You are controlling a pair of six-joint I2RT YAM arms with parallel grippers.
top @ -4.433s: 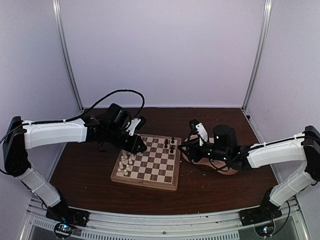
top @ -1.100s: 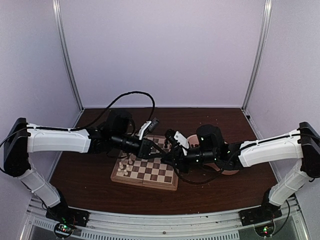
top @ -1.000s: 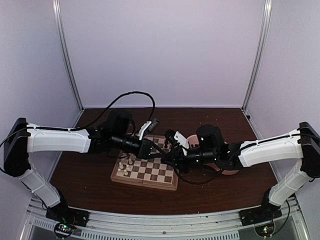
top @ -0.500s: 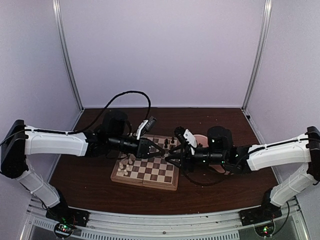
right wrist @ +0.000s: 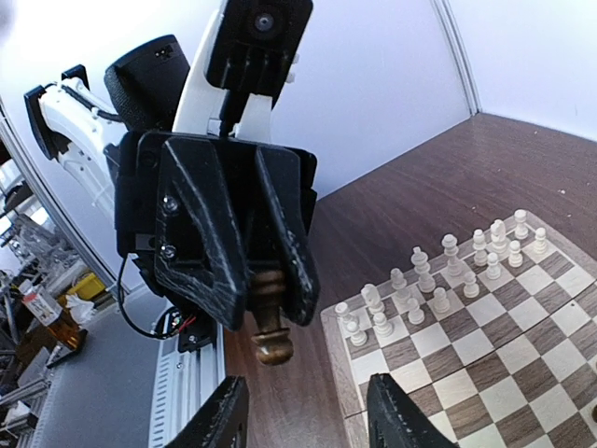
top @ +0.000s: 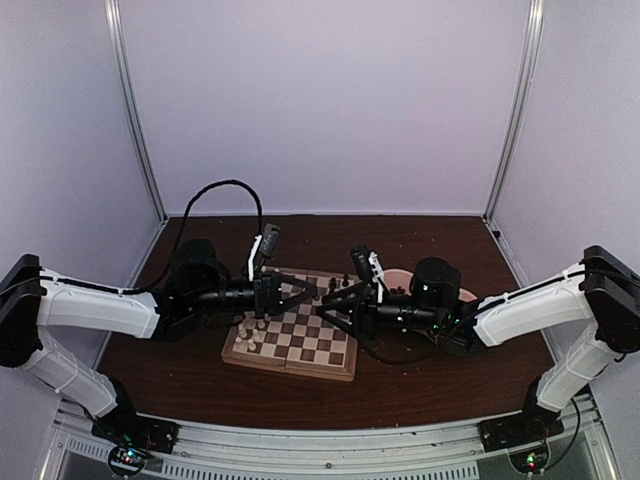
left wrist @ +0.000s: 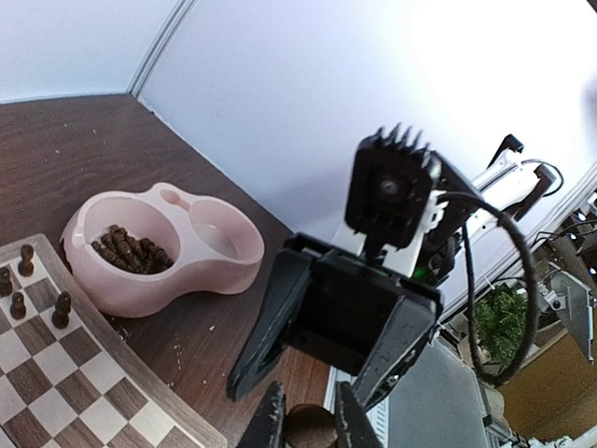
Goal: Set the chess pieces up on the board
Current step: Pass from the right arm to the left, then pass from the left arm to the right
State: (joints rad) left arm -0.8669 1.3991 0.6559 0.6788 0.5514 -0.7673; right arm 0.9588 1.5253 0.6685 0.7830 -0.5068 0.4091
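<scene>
My two grippers face each other, level, above the board. The left gripper is shut on a dark brown chess piece, whose round base pokes out below its fingers. In the left wrist view the same piece sits between my fingertips. The right gripper stands open just in front of it, its jaws wide and empty. Several cream pieces stand on the board's left side. A few dark pieces stand at its far right edge.
A pink double bowl sits on the brown table right of the board, one hollow holding several dark pieces. Pale walls and metal posts enclose the table. A black cable loops above the left arm.
The right gripper has opened and drawn back from the dark piece, which now stays in the left gripper. Both arms have swung to lie level, facing each other, over the board.
</scene>
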